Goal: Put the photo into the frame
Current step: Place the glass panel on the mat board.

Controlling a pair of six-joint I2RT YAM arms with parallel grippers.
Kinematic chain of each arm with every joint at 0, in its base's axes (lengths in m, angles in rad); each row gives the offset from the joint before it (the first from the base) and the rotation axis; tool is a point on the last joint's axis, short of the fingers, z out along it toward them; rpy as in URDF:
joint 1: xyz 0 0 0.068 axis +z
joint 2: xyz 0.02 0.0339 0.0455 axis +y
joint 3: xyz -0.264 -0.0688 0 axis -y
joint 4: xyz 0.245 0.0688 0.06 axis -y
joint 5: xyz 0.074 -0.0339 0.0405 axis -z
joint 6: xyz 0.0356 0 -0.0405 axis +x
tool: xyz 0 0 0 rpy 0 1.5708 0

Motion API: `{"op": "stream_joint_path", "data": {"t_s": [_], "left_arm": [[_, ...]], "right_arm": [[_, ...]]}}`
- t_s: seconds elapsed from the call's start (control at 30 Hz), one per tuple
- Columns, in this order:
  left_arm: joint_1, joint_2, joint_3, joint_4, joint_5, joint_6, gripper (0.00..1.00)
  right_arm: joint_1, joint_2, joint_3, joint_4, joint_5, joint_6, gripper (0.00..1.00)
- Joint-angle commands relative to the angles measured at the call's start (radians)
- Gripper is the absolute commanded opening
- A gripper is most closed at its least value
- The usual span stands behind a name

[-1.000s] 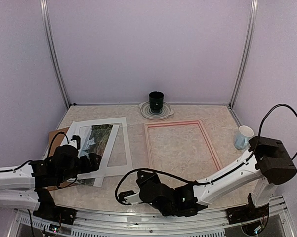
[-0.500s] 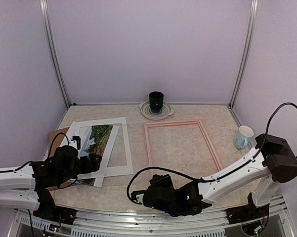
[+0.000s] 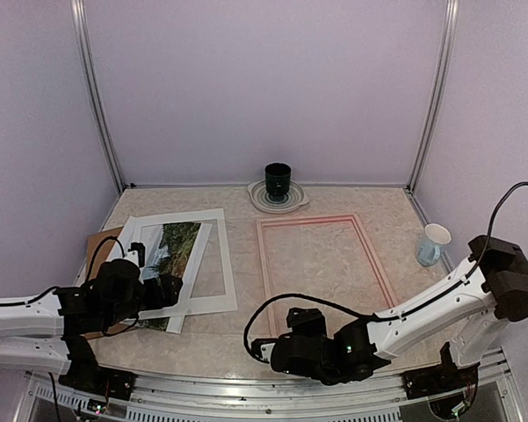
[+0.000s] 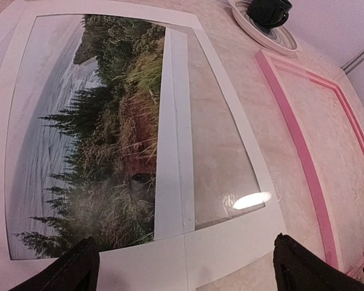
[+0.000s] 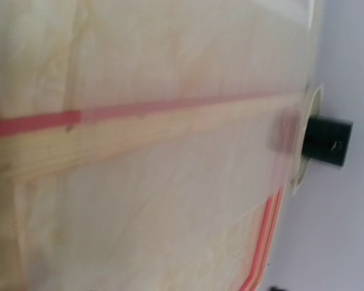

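Pink-rimmed frame (image 3: pixel 264 264) lies flat on the desk (image 3: pixel 237 338), right of centre, with bare desk showing through its opening. The photo (image 4: pixel 91 139) is well apart from it, on the left, showing through the cut-out of a white mat board (image 4: pixel 224 242) and offset to one side of that opening. A brown backing board (image 3: pixel 97 248) juts out beside them.

Step in hand, as judged: moving the right hand away from the photo, which is not yet gripped. The left hand (image 4: pixel 185 276) is released, its fingers spread wide over the mat board's near border. The right hand (image 3: pixel 277 347) sits low by the frame's near rim. It is open, its fingers apart; whether they are still opening cannot be told.

The next move calls for separating the thin print from the mat board, pinching one edge, and carrying it across to the frame.

Count: one photo, one frame, one mat board, one backing board, one dark cup (image 3: pixel 278 178) on one plate (image 3: pixel 256 199), one pale mug (image 3: pixel 433 243).
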Motion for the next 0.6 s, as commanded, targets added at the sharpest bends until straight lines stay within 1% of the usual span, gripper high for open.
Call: {"op": "stream_joint_path", "data": {"t_s": [0.0,0.07,0.1,0.2,0.3,0.43,0.5,0.57], "left_arm": [[-0.005,0.003,0.001,0.021,0.006,0.008,0.99],[-0.005,0.005,0.006,0.021,0.005,0.009,0.99],[-0.005,0.006,0.008,0.021,0.004,0.011,0.99],[-0.005,0.018,0.019,0.023,0.003,0.015,0.99],[-0.005,0.03,0.023,0.029,0.006,0.015,0.99],[-0.005,0.038,0.021,0.04,0.007,0.014,0.99],[-0.005,0.04,0.022,0.041,0.006,0.015,0.99],[-0.004,0.039,0.023,0.041,0.003,0.019,0.99]], "right_arm": [[-0.004,-0.057,-0.025,-0.082,-0.029,0.11,0.67],[-0.004,-0.077,-0.02,-0.115,-0.053,0.144,0.75],[-0.004,-0.088,-0.016,-0.129,-0.065,0.153,0.77],[-0.004,-0.138,-0.001,-0.169,-0.134,0.2,0.88],[-0.013,-0.204,0.01,-0.194,-0.215,0.238,0.95],[-0.056,-0.316,0.027,-0.182,-0.271,0.302,0.99],[-0.111,-0.372,0.049,-0.175,-0.299,0.349,0.99],[-0.196,-0.417,0.078,-0.176,-0.333,0.417,0.99]]}}
